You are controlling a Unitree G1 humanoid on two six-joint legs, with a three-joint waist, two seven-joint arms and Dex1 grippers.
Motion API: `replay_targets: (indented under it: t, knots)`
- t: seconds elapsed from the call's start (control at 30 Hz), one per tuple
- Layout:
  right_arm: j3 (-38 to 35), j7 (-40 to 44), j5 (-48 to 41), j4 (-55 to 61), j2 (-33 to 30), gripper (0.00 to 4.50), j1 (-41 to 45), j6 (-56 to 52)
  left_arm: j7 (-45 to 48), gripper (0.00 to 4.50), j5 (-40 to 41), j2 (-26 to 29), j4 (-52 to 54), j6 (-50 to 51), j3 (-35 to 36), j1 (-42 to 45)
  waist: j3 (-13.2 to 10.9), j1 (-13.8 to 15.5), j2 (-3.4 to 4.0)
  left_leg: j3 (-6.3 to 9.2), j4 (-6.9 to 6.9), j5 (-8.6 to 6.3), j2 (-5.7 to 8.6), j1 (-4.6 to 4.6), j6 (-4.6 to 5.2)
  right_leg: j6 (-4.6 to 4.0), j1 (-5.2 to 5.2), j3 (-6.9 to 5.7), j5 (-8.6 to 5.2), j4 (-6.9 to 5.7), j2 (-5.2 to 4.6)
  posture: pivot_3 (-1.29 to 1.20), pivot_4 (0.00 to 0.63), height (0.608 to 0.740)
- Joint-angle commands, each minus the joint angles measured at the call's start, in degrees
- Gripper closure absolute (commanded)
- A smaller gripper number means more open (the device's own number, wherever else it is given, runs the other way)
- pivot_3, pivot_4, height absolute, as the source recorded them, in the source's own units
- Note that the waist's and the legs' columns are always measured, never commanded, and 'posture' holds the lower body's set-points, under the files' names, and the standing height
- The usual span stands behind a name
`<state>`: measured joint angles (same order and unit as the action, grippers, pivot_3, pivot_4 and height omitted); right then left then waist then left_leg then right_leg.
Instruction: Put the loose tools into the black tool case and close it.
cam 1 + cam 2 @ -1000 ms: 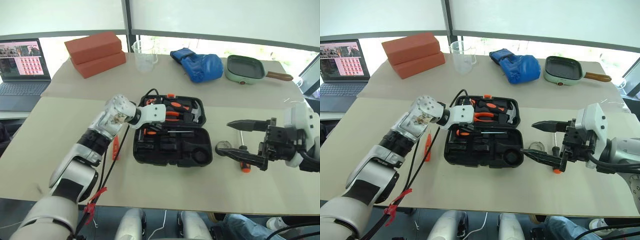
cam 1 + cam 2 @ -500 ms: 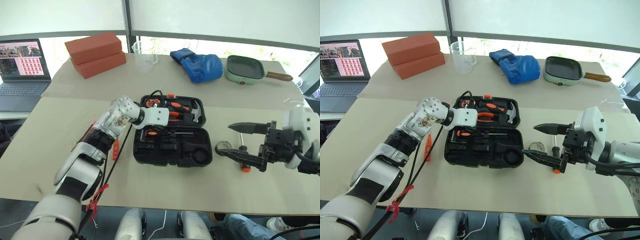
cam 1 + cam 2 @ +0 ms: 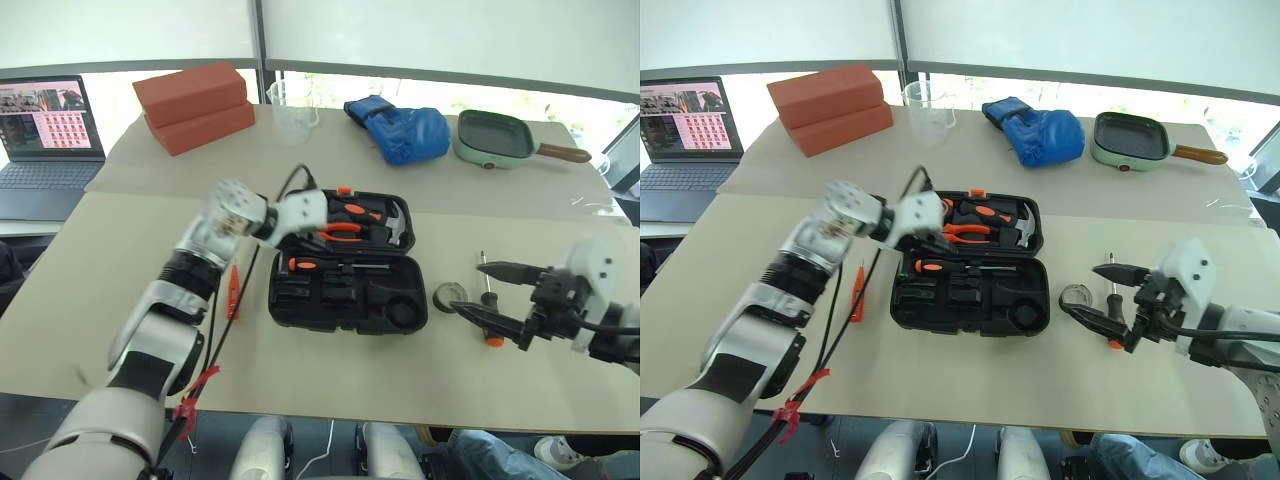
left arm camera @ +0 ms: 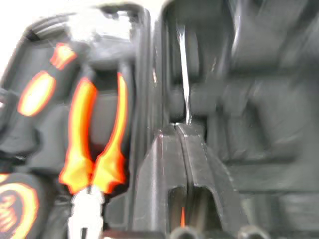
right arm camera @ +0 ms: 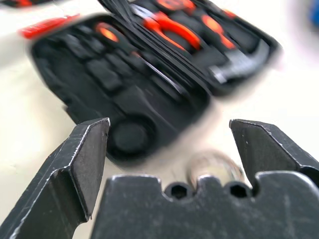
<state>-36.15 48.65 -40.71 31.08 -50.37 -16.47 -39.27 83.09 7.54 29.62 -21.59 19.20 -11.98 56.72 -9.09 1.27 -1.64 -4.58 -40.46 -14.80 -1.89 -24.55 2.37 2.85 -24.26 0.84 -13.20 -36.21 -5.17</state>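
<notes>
Right claw is closest. It is wide open and holds nothing. It has pulled back and dropped lower than a moment ago, so the two things by its tips lie bare on the table. They are one screwdriver with an orange and black handle and one small tape roll. They lie just beside each other, close to the right end of the black tool case.

On the other side of the case lies one little all-orange screwdriver, also on the table. That makes three loose tools I can count. I cannot pick out the knife.

The case is one, lying open and flat in the middle of the table. One screwdriver with an orange handle sits in its near half. The far half holds one pair of pliers and one hammer.

The left claw has lifted up off the case. Its fingers are pressed together with nothing between them.

So I think the packing is only partly done, and the lid is not closed yet.

Far back are two red bricks, one clear cup, one blue glove and one green pan.
</notes>
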Motion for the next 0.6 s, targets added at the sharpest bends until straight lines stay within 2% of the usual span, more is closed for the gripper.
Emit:
replay_targets:
  t: [0.03,0.1,0.17,0.3,0.43,0.6]
  knots:
    - [-14.18,1.21,-1.43,3.95,4.32,0.0,-11.26,-3.05,4.52,2.78,14.36,4.92,13.78,18.74,7.12,-1.35,0.03,0.01,0.05,0.0,0.01,0.0,0.01,0.01,0.0,0.01,0.02,0.01,-0.01,0.02,-0.02,0.0,0.15,0.738]
    - [-18.57,1.97,-1.45,5.52,7.57,0.0,-18.27,-3.42,1.82,2.12,19.08,5.71,16.97,25.97,10.36,-2.07,0.03,0.14,0.06,0.03,0.01,-0.01,0.01,0.06,0.02,0.07,0.1,0.0,-0.04,0.07,-0.04,0.0,0.15,0.738]
    - [-21.35,2.46,-1.02,6.75,10.54,0.0,-24.1,-3.24,0.18,1.53,21.48,6.74,19.86,28.76,12.15,-3.7,0.04,0.14,0.07,0.04,0.0,-0.04,0.02,0.21,0.07,0.13,0.25,0.02,-0.08,0.1,-0.13,0.0,0.15,0.738]
    - [-21.13,-1.76,-0.09,9.63,15.23,0.0,-29.03,-3.58,1.13,0.16,27.72,9.68,26.9,32.65,14.06,-7.51,0.05,-0.82,0.08,0.04,0.0,-0.04,-0.01,0.53,0.05,0.07,0.53,0.08,-0.1,0.09,-0.07,0.0,0.15,0.738]
    - [-14.01,-8.75,3.52,9.58,16.04,0.0,-24.02,-3.09,1.82,0.07,29.93,11.63,30.59,31.75,12.92,-9.53,0.05,-1.52,0.06,0.02,0.06,-0.01,-0.06,0.73,0.0,-0.09,0.6,0.16,-0.19,0.02,0.01,0.0,0.15,0.738]
    - [-2.98,-16.6,2.34,8.4,16.85,0.0,-10.67,-6.5,1.12,0.07,31.55,13.26,33.62,31.49,12.06,-10.3,0.08,-1.8,0.12,0.02,0.17,0.02,0.0,0.9,-0.06,-0.15,0.72,0.18,-0.23,0.01,0.02,0.0,0.15,0.738]
